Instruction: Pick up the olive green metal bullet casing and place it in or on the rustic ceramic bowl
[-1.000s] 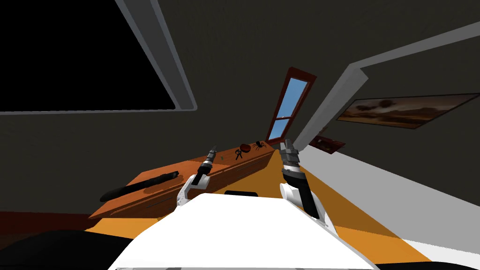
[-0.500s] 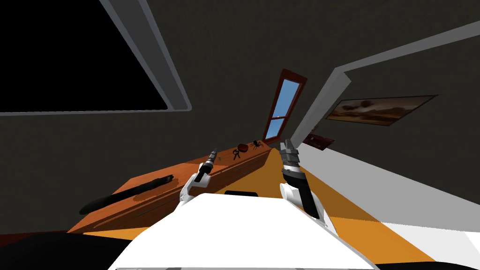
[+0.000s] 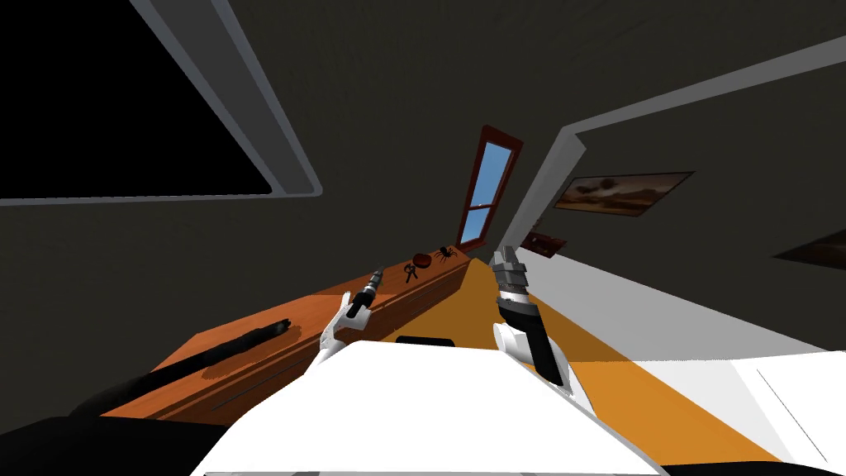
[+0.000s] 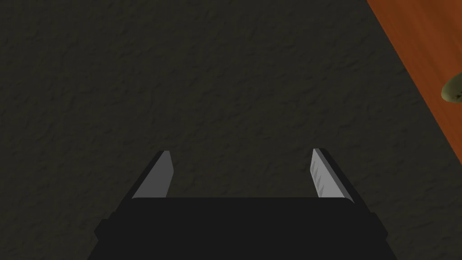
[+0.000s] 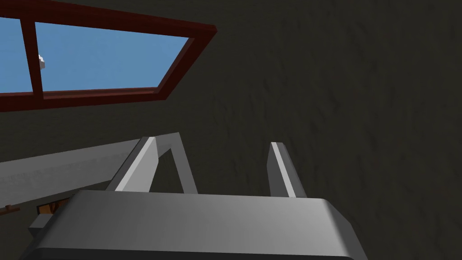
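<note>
Moved: own base, turning, so the wooden table [image 3: 248, 355] lies further left in the head view; left arm too; right arm unchanged. Pincers: left gripper [image 4: 240, 152] has its fingers wide apart and empty, over the table and aimed at the wall behind it; right gripper [image 5: 212, 142] is open and empty, beside the table. Task piece: olive casing [image 4: 452, 90] lies on the table, aside of that aim, with the red-brown bowl [image 3: 421, 259] at the table's far end; centre the casing between the fingers before descending.

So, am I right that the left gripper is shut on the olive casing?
Not quite: the left wrist view shows the left gripper open and empty; the olive casing lies on the wooden table, clear of the gripper.
</note>
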Robot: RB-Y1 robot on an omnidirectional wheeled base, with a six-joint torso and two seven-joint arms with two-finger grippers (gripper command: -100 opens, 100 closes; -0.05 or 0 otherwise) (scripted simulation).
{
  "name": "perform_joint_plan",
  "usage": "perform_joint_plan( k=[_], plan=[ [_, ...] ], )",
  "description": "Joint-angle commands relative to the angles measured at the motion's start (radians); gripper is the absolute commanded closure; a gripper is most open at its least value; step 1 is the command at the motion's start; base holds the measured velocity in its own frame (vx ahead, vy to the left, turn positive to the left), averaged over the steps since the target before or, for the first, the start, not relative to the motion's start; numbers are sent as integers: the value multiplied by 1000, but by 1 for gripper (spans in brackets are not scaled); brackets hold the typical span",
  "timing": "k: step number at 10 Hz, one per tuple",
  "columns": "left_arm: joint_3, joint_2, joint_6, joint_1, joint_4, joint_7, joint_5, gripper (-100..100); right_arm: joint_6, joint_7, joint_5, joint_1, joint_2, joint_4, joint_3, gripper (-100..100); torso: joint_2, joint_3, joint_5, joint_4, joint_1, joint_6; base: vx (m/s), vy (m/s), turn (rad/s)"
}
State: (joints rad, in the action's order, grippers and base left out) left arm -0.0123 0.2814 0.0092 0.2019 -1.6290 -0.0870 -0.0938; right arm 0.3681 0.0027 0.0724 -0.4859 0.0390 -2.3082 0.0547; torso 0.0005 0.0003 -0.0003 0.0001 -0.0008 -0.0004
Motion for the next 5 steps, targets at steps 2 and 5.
perform_joint_plan(
  k=[2,5],
  plan=[
    [-7,24,59,-41,69,-11,0,-100,0,0,0,0,0,0,0,0,0,0,0,0,0,-1,0,-21,-119],
    [-14,37,94,-64,126,-20,2,-100,0,0,0,0,0,0,0,0,0,0,0,0,1,-1,2,-14,-74]
  ],
)
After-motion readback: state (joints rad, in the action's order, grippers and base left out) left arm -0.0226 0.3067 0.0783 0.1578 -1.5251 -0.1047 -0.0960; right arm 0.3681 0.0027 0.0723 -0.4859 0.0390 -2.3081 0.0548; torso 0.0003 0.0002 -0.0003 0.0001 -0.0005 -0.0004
